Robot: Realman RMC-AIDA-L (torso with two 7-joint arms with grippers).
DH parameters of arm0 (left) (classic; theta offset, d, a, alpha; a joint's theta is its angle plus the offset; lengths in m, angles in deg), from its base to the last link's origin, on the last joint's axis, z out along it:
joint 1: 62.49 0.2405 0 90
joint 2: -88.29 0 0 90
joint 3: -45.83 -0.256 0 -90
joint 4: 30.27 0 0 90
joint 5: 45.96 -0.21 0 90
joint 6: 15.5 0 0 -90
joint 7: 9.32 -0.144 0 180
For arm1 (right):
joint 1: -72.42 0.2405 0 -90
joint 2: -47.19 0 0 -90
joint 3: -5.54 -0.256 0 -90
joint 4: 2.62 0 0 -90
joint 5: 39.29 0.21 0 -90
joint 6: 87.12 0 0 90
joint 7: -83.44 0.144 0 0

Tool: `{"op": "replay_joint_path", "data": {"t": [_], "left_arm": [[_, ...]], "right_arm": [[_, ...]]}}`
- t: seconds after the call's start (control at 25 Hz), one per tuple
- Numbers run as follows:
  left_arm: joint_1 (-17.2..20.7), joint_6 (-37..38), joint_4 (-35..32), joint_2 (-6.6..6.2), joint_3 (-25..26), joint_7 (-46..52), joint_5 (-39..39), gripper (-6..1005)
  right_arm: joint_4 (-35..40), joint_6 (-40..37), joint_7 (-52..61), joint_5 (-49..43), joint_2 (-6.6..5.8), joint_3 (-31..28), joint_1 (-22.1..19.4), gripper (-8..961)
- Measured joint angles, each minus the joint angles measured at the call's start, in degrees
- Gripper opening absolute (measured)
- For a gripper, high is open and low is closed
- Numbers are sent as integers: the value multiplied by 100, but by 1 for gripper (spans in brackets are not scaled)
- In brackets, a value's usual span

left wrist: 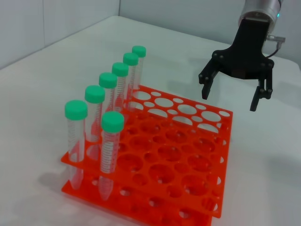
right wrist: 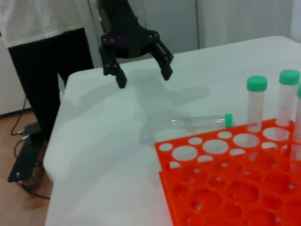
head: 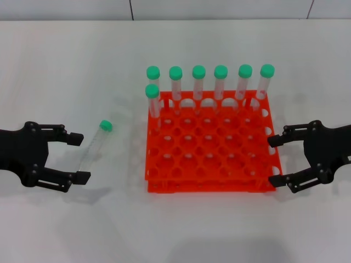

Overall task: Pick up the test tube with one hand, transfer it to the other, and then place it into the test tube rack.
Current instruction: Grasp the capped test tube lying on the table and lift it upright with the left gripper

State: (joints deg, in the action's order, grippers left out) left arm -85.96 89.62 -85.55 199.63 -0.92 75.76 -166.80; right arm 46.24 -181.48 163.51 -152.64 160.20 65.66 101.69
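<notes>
The loose test tube (head: 96,143), clear with a green cap, lies on the white table to the left of the orange test tube rack (head: 208,187). It also shows in the right wrist view (right wrist: 197,121). My left gripper (head: 78,157) is open and empty, hovering just left of the tube and apart from it. It also shows in the right wrist view (right wrist: 144,77). My right gripper (head: 272,161) is open and empty at the rack's right side. It also shows in the left wrist view (left wrist: 229,100). The rack shows in both wrist views (left wrist: 141,189) (right wrist: 211,188).
Several green-capped tubes (head: 198,82) stand upright in the rack's back row, with one more (head: 152,98) in the second row at the left. A person in dark trousers (right wrist: 47,52) stands past the table's left end, where the table edge (right wrist: 56,141) drops to the floor.
</notes>
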Motion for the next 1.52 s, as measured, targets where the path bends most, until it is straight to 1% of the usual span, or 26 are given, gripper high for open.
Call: {"op": "replay_joint_path", "data": {"t": [0.48, 0.68, 0.76, 1.04, 1.2, 1.4, 1.52], "left_arm": [[1, -54, -1, 2, 5, 27, 0, 871], [1, -53, -119, 34, 9, 247, 6, 869], [3, -46, -291, 67, 9, 554, 6, 868], [18, 57, -1125, 153, -17, 2280, -254, 866], [-10, 62, -1501, 158, -17, 3334, -586, 864], [-201, 85, -1563, 105, -53, 4097, -1015, 863], [-388, 138, -1570, 127, -61, 4301, -1477, 861]], "right_arm": [[0, 235, 56, -82, 3, 8, -78, 868], [0, 247, 71, -92, 0, 9, -81, 868], [0, 247, 71, -91, 0, 9, -81, 869], [17, 260, 51, -62, 3, 9, -79, 869], [36, 312, 39, -54, 22, 3, -75, 869], [54, 383, 28, -49, 71, 0, -49, 869], [58, 423, 19, -48, 79, 0, -37, 868]]}}
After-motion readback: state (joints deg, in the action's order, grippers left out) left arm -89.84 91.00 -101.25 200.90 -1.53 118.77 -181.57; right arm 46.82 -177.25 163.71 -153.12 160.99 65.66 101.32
